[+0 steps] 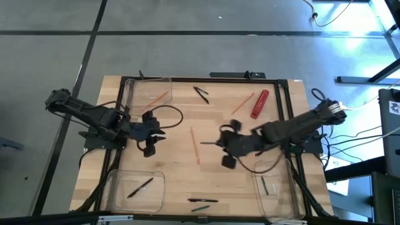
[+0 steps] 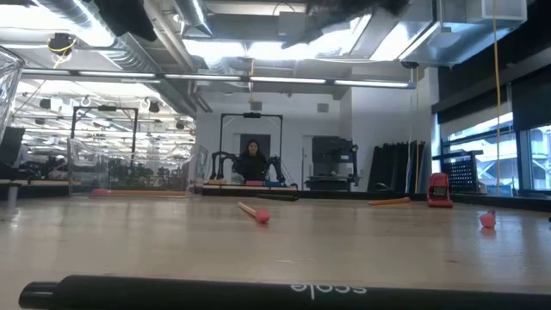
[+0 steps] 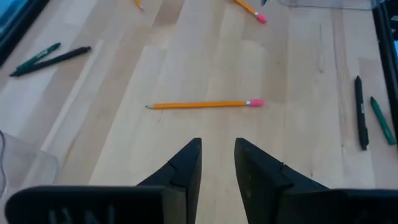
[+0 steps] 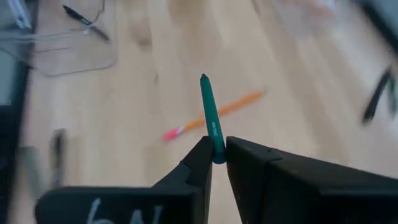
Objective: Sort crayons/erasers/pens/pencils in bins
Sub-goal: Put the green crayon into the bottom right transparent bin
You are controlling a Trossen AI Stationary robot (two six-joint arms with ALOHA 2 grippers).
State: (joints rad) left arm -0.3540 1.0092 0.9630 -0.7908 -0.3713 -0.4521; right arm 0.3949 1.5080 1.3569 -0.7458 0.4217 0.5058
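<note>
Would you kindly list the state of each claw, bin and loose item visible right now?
Right claw: shut on green pen, lifted above the table.
Left claw: open, empty, pointed at the middle pencil.
Middle pencil: flat on the table, untouched.
Upper-left bin: holds one pencil.
Lower-left bin: holds one pen.
Lower-right bin: holds one pen.
Red stapler: lying loose.

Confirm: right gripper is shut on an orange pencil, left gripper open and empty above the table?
Not quite. The right gripper is shut on a green pen, not an orange pencil; the right wrist view shows it, with a pencil lying on the table beyond. The left gripper is open and empty, as you said.
</note>
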